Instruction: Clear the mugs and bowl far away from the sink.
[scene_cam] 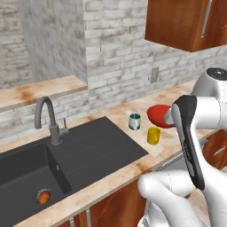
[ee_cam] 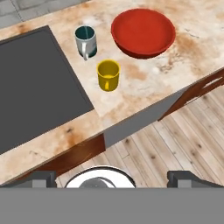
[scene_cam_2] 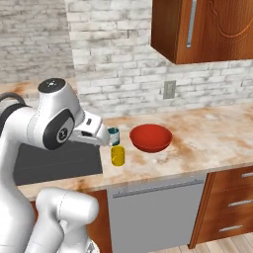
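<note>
I see gripper [ee_cam: 111, 177] jaws spread wide, holding nothing, high above counter edge. Hand view: yellow mug [ee_cam: 108, 75] at centre, teal-lined mug [ee_cam: 85, 41] at 11 o'clock from it, red bowl [ee_cam: 143, 32] at 1 o'clock, black sink [ee_cam: 30, 87] drainboard at 9 o'clock.

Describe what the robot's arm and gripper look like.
The arm is glossy white, built of rounded, bulbous segments. A dark round cap tops one joint, and a dark disc with a small white mark sits on its side. In the left base view a black stripe runs down one link. The gripper has two small dark grey, blocky fingertips.
</note>
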